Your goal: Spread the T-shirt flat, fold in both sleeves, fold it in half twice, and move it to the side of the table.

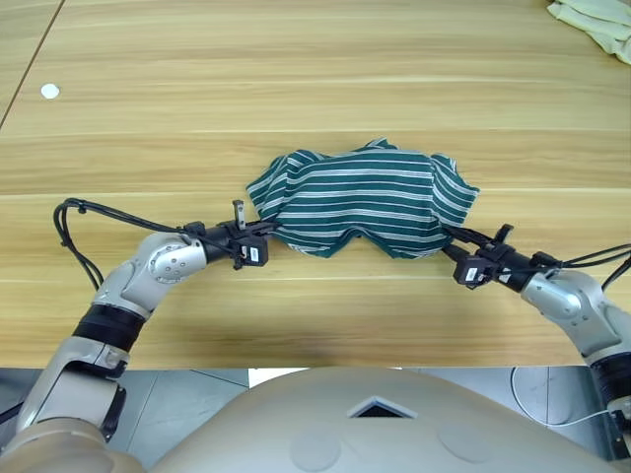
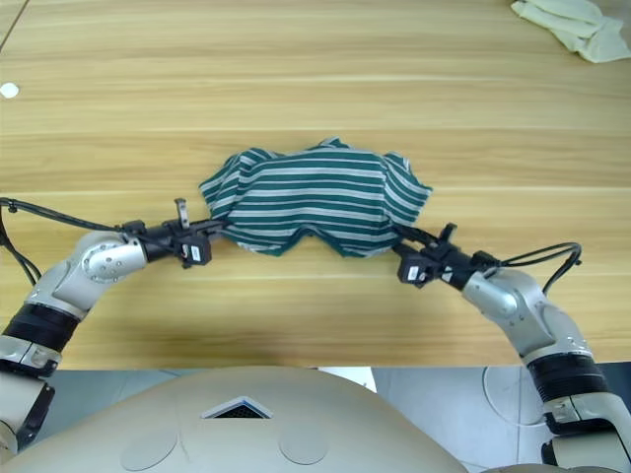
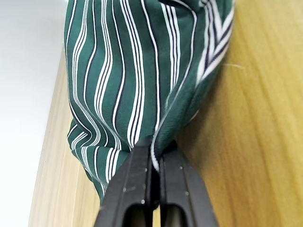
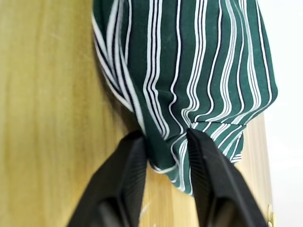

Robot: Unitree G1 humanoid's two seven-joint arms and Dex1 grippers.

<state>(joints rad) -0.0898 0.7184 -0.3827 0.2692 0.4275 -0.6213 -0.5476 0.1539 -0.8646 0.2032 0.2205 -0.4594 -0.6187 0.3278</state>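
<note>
A green T-shirt [image 1: 360, 199] with white stripes lies bunched and rumpled near the middle of the wooden table [image 1: 296, 79]. My left gripper [image 1: 268, 232] is shut on the shirt's left near edge; in the left wrist view its fingers [image 3: 135, 182] pinch a fold of the T-shirt [image 3: 123, 75]. My right gripper [image 1: 452, 238] holds the shirt's right near edge. In the right wrist view the striped T-shirt [image 4: 189, 61] fills the gap of the right gripper [image 4: 165, 151], both fingers [image 4: 125, 175] pressing on the cloth. The shirt lies rumpled on the table between the two grippers.
A pale yellowish cloth [image 1: 596, 22] lies at the far right corner of the table. A small white round disc [image 1: 49, 92] sits at the far left. The table's near edge runs just below my forearms.
</note>
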